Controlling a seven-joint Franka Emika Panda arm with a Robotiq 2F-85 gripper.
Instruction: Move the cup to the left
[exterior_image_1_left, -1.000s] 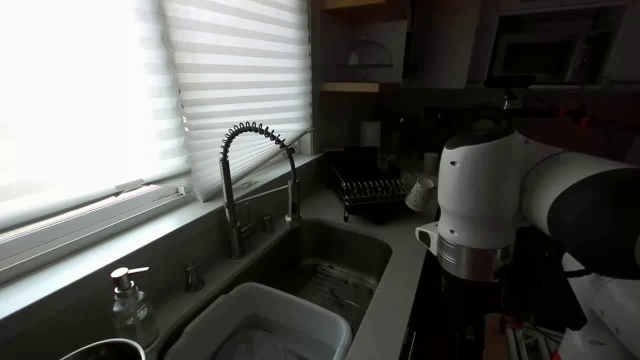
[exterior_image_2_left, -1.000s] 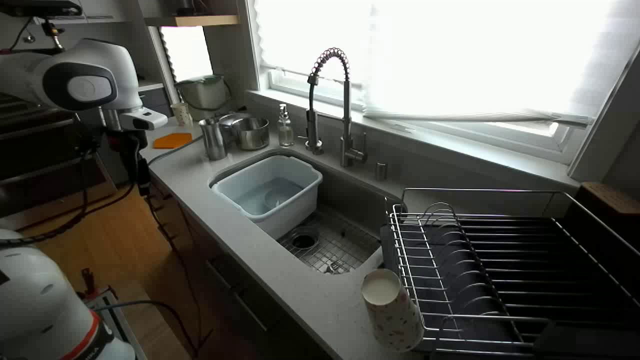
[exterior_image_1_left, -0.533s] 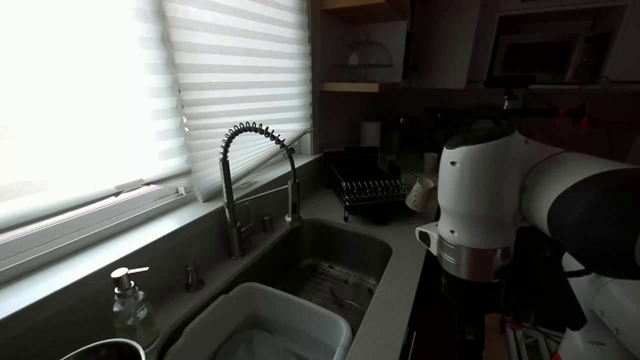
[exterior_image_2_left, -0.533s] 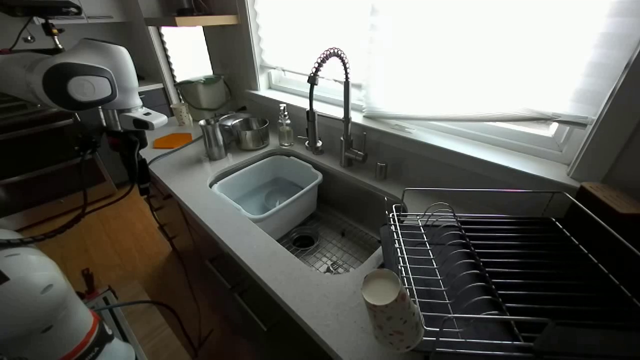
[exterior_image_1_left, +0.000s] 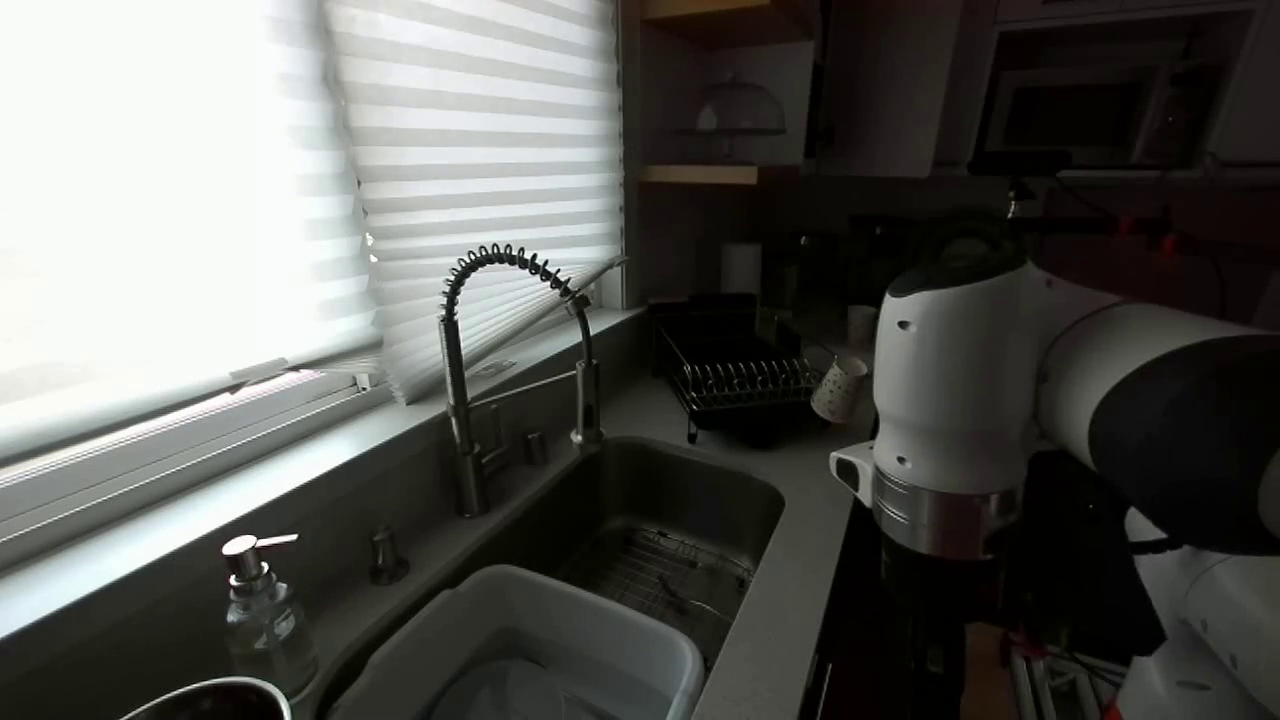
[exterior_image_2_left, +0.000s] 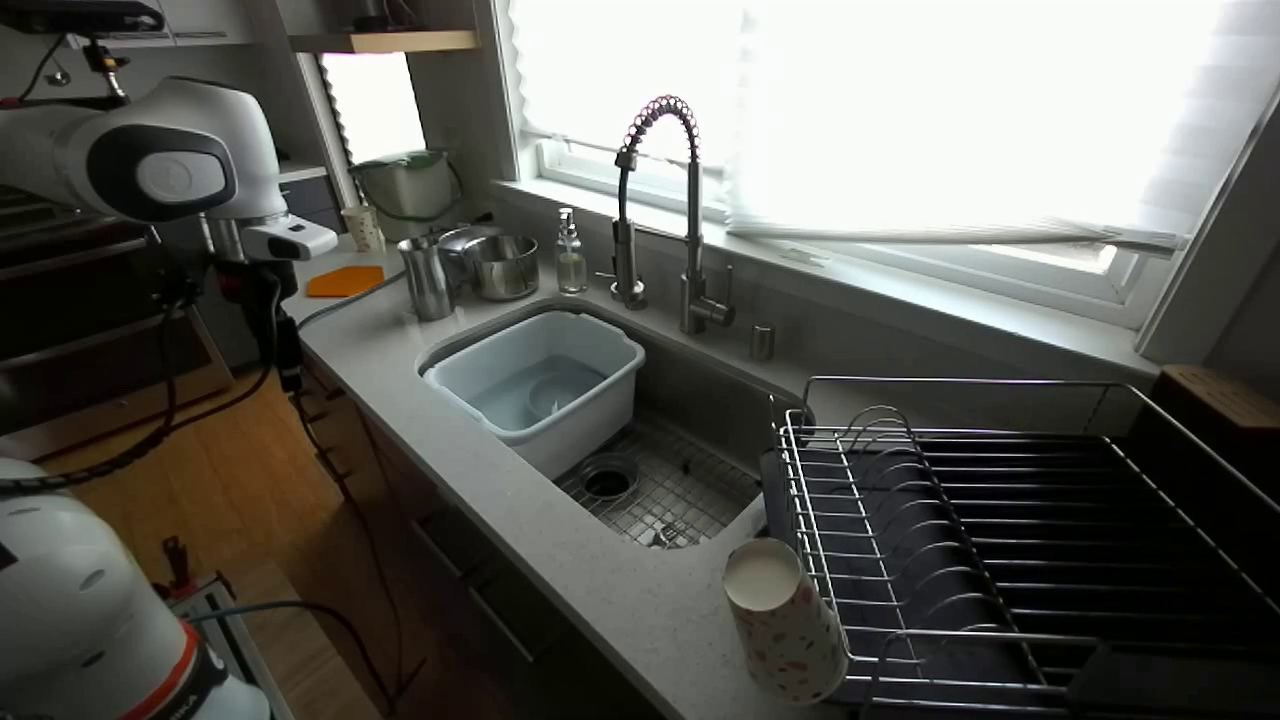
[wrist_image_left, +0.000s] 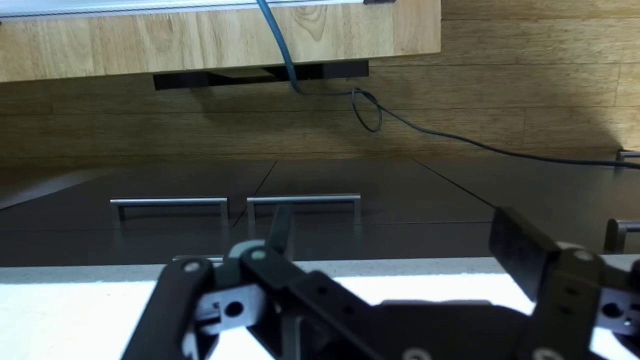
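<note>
A whitish cup (exterior_image_2_left: 790, 630) with small coloured specks sits beside the dish rack and looks tilted; it also shows in an exterior view (exterior_image_1_left: 838, 390). A similar speckled cup (exterior_image_2_left: 363, 229) stands far away by a lidded bin. A pale cup-like thing (exterior_image_1_left: 862, 325) shows behind the rack, partly hidden by the arm. I cannot tell which one the task means. My gripper (wrist_image_left: 402, 240) is open and empty, its fingers wide apart. It points down by the counter's front edge (exterior_image_2_left: 288, 372), well apart from the cups. No cup shows in the wrist view.
A sink holds a grey-white basin (exterior_image_2_left: 610, 425). The coiled faucet (exterior_image_2_left: 690, 240) and soap bottle (exterior_image_2_left: 570, 262) stand behind it. A metal pot (exterior_image_2_left: 503, 268), pitcher (exterior_image_2_left: 428, 280) and orange mat (exterior_image_2_left: 345, 281) lie left. The dish rack (exterior_image_2_left: 960, 540) is right. Drawer handles (wrist_image_left: 304, 199) face the gripper.
The arm has shifted only very slightly, a little left in one exterior view. The cups and everything else stay where they were.
</note>
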